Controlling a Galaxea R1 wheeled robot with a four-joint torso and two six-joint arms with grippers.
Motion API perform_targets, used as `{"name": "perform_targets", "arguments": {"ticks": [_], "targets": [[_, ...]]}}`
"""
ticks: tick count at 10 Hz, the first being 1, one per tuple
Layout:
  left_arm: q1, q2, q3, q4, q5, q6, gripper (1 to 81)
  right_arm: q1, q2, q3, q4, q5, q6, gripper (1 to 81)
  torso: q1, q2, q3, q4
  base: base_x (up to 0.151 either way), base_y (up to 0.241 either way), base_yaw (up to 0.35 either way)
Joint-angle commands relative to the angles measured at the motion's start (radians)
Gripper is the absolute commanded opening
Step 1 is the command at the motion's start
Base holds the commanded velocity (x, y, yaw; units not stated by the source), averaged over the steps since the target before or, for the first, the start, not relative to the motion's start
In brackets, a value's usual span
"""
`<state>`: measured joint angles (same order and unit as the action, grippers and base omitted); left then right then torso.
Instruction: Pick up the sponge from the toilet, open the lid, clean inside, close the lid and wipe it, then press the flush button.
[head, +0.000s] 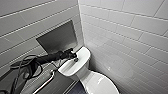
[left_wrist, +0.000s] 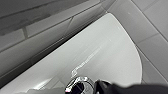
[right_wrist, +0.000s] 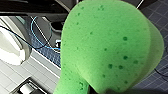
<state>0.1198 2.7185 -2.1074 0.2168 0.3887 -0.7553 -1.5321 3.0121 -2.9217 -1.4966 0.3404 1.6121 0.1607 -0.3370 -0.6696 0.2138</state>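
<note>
White-tiled corner (head: 81, 27): left hand (head: 75, 59), grip unclear, at flush button (left_wrist: 79, 87) on toilet (head: 72, 68); right hand (right_wrist: 105, 90) pinches sponge (right_wrist: 107, 42)

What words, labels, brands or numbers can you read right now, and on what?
None can be read. The toilet, flush button, sponge and grey wall panel show no lettering; any finer marking is too blurred to tell.

The black, jointed left arm (head: 47, 58), draped in looping black cables (head: 23, 68), ends in a dark hand (head: 75, 59).
</note>
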Motion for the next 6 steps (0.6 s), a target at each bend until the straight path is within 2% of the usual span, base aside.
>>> {"name": "perform_targets", "arguments": {"ticks": [1,6], "targets": [[-0.170,-0.011,-0.051,0.033,0.041,0.017,1.0,-0.024,0.012,0.003,-0.016,-0.023,-0.003,1.0,0.000,0.000,0.000,0.000,0.000,0.000,0.000],[-0.114,0.011,-0.094,0.033,0.039,0.024,1.0,-0.024,0.013,0.003,-0.016,-0.024,-0.005,1.0,0.000,0.000,0.000,0.000,0.000,0.000,0.000]]}}
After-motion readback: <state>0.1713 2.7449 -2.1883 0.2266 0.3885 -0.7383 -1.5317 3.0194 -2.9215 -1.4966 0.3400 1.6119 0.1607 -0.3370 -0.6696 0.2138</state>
